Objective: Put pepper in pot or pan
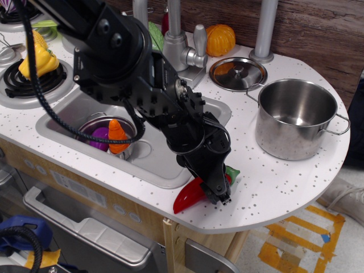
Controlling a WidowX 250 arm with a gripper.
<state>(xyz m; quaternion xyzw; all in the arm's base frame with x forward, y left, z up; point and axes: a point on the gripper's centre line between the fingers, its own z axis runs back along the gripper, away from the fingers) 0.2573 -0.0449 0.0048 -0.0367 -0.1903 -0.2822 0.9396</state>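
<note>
The red chili pepper (186, 199) lies at the counter's front edge, its tip to the left and its green stem cap (232, 172) to the right. My gripper (218, 192) reaches down from the left and its fingers clamp the pepper's middle, hiding that part. The pepper is low, at or just above the counter. The large steel pot (284, 142) stands empty at the right, well apart from the gripper.
The sink (62, 116) holds a small bowl with an orange carrot (116, 136) and a purple item (99, 138). A steel lid (237, 73), a faucet (182, 45) and an orange pumpkin (220, 38) sit behind. A yellow pepper (37, 57) rests on the left burner.
</note>
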